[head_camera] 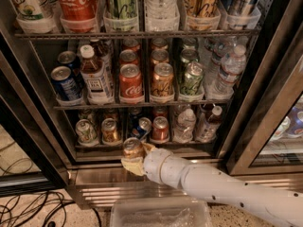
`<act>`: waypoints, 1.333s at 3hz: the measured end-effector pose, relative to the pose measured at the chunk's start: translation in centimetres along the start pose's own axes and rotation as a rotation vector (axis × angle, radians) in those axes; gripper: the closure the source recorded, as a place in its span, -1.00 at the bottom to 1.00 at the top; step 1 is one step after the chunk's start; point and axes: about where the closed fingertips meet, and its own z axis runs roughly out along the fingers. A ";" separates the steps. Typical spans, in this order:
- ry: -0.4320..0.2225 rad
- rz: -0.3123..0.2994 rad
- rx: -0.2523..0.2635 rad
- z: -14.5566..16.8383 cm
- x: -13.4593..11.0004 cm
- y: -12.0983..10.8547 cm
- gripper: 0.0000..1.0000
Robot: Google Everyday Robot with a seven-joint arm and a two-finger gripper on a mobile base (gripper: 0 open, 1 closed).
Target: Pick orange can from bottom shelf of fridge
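The gripper (134,159) is clutching the orange can (133,147), axis upright in its grasp, and the bottom shelf (187,144) is lying just beyond the hand.

orange can (133,147): upright, silver top | in claw (138,157) | before bottom shelf (97,145)

gripper (135,156): low before the fridge (29,105), at its steel base | fingers (131,165): closed around the orange can (133,147) | orange can: upright, just outside the bottom shelf (185,144) | arm (213,186): white, reaching in from lower right
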 end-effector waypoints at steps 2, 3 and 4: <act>0.120 0.054 -0.201 -2.1 2.1 3.1 1.00; 0.154 0.044 -0.273 -3.2 2.3 4.6 1.00; 0.161 0.044 -0.287 -3.3 2.4 5.0 1.00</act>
